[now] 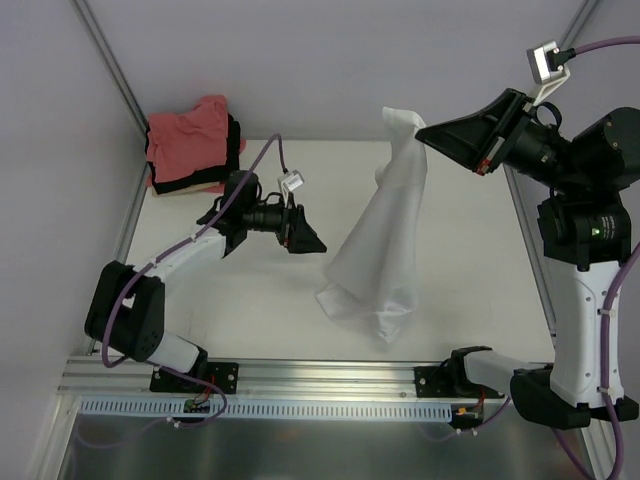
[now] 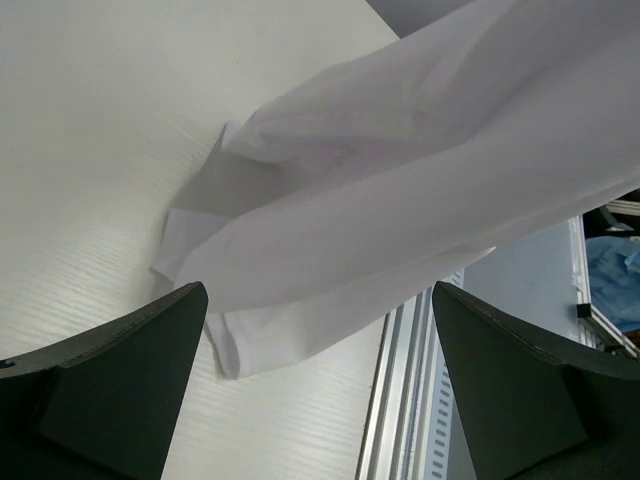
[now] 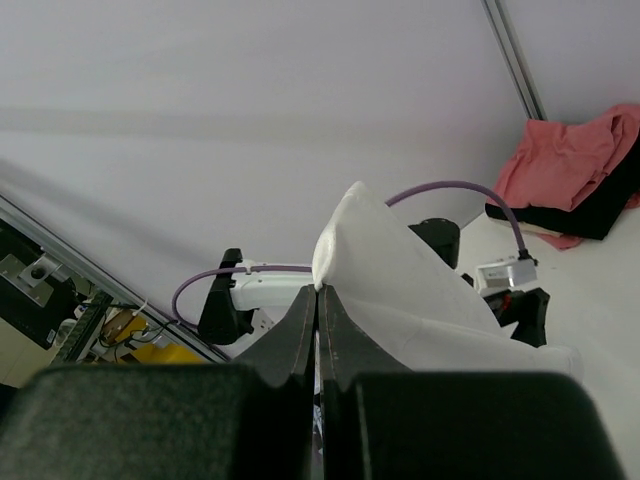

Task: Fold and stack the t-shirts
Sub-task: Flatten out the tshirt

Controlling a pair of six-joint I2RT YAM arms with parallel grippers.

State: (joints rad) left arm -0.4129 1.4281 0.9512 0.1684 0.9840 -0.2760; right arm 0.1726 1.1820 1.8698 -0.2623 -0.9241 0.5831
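White t-shirt (image 1: 385,240) hangs as a long loose drape, top edge up in the air, bottom end bunched on the surface (image 1: 250,300). Right end effector (image 1: 425,135) is clamped on the shirt's top edge. In the right wrist view its fingers are pressed together on a pinch of white cloth, and a small tuft sticks up past the tips. The cloth falls away below and to the left of that end effector, down to the crumpled heap on the surface just short of the front rail (image 1: 300,375).

Left end effector (image 1: 312,243) sits left of the white t-shirt, level with its lower half, near it but not touching. Its fingers are spread wide with nothing between them. In the left wrist view the shirt crosses ahead of the open fingers, and a folded hem corner lies flat on the surface.

Far left of the white t-shirt, at the back corner, is a pile with the salmon-pink t-shirt (image 1: 190,135) crumpled on top of the black t-shirt (image 1: 232,140). The pile is well apart from both end effectors.
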